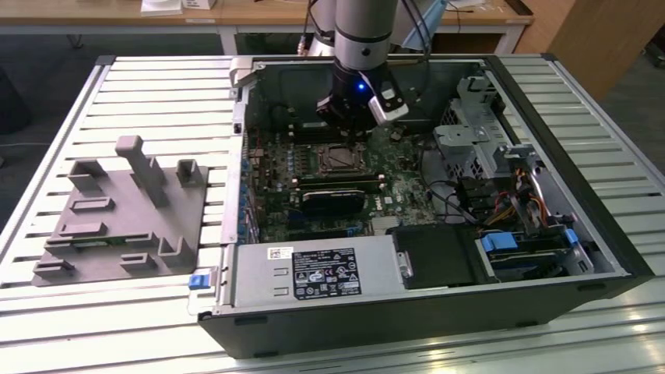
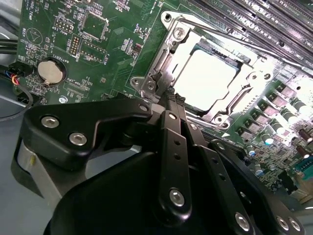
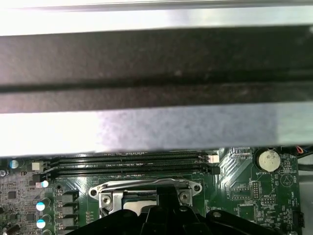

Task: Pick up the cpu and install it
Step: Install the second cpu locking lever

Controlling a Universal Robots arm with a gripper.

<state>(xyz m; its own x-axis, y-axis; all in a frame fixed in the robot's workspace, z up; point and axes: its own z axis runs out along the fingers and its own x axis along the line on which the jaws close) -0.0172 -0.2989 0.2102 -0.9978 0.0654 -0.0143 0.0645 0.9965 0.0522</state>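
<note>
In the exterior view, the open black metal computer case (image 1: 437, 312) lies on its side on a table of pale metal slats (image 1: 156, 86). The green motherboard (image 1: 276, 167) fills the middle of the case. The robot's black gripper (image 1: 348, 117) hangs just above the board, close over the dark square socket with its metal frame (image 1: 338, 158). Outside the case, toward the exterior view's left, sits a grey plastic fixture (image 1: 114, 214) with blocks standing up on it. In the second wrist view, the gripper (image 2: 173, 98) has its two thin black fingers (image 2: 171, 105) pressed together with nothing between them, right beside the edge of the socket frame (image 2: 161, 78). The small flat square silver-grey cpu (image 2: 208, 81) lies inside that frame, shining bright. A round silver coin battery (image 2: 51, 71) sits well apart from the socket. In the first wrist view, the socket frame (image 3: 146, 188) shows near the long black memory slots (image 3: 127, 164).
</note>
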